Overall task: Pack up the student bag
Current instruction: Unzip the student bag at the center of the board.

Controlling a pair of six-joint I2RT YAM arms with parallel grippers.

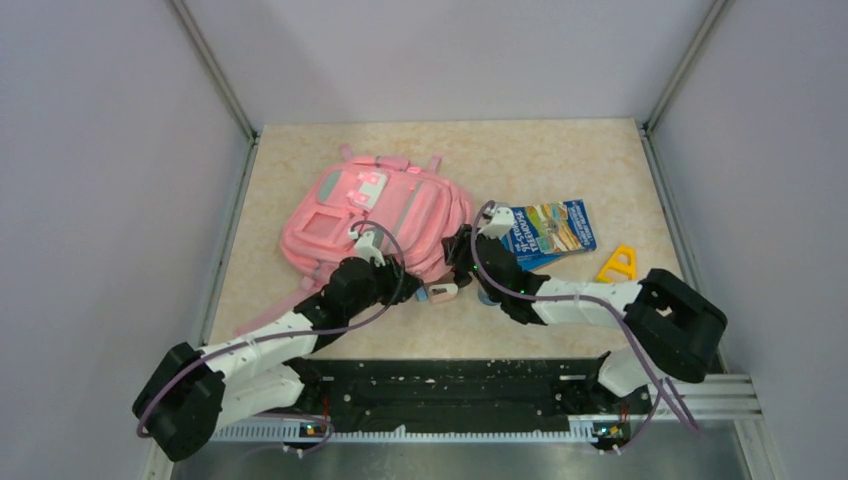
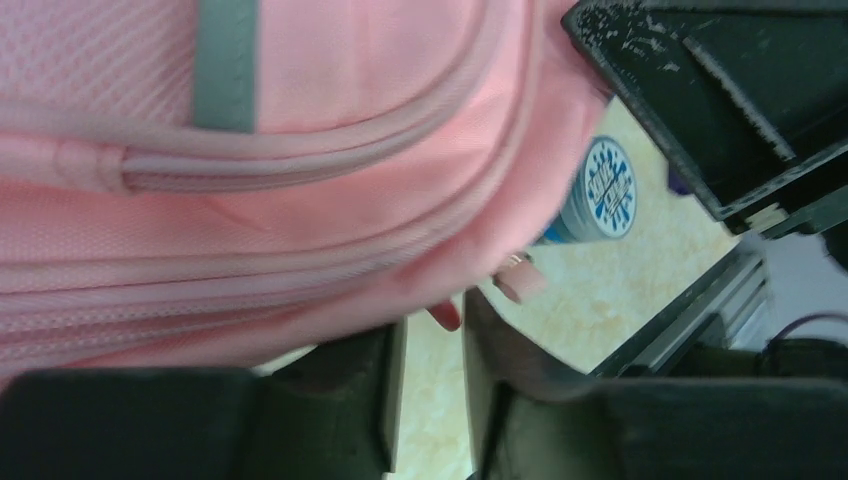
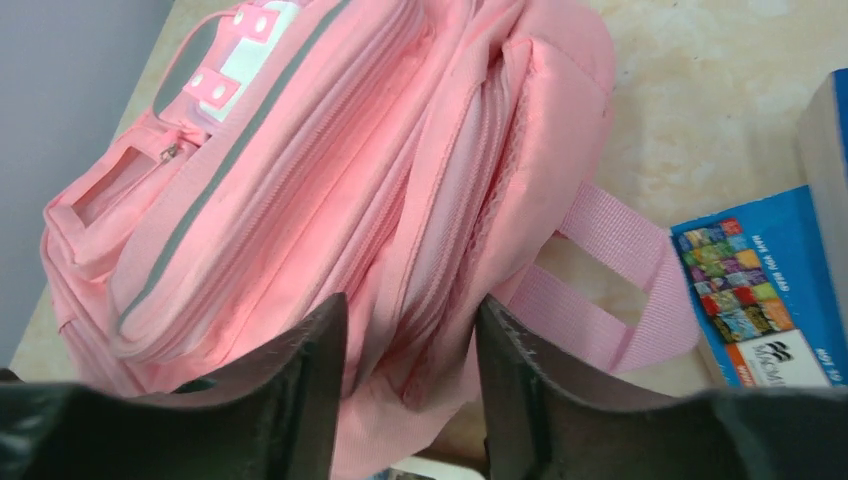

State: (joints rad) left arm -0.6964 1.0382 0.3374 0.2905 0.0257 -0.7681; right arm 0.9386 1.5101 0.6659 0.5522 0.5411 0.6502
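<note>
The pink student bag [image 1: 375,215] lies flat on the table's middle left. It fills the left wrist view [image 2: 300,200] and the right wrist view [image 3: 300,190]. My left gripper [image 1: 372,252] is at the bag's near edge. Its jaws [image 2: 432,325] are a little apart with bare table showing between them, and a pink zip pull [image 2: 520,283] hangs just past the tips. My right gripper [image 1: 463,250] is at the bag's near right corner. It [image 3: 410,310] is open, and its fingers straddle a fold of the bag's fabric beside the open zip seam.
A blue book [image 1: 548,232] lies right of the bag and shows in the right wrist view [image 3: 760,300]. A yellow triangle [image 1: 618,265] lies further right. A round blue-and-white item [image 2: 607,190] and a small pale-blue piece [image 1: 437,292] sit near the bag's near edge. Pink straps [image 3: 610,270] trail out.
</note>
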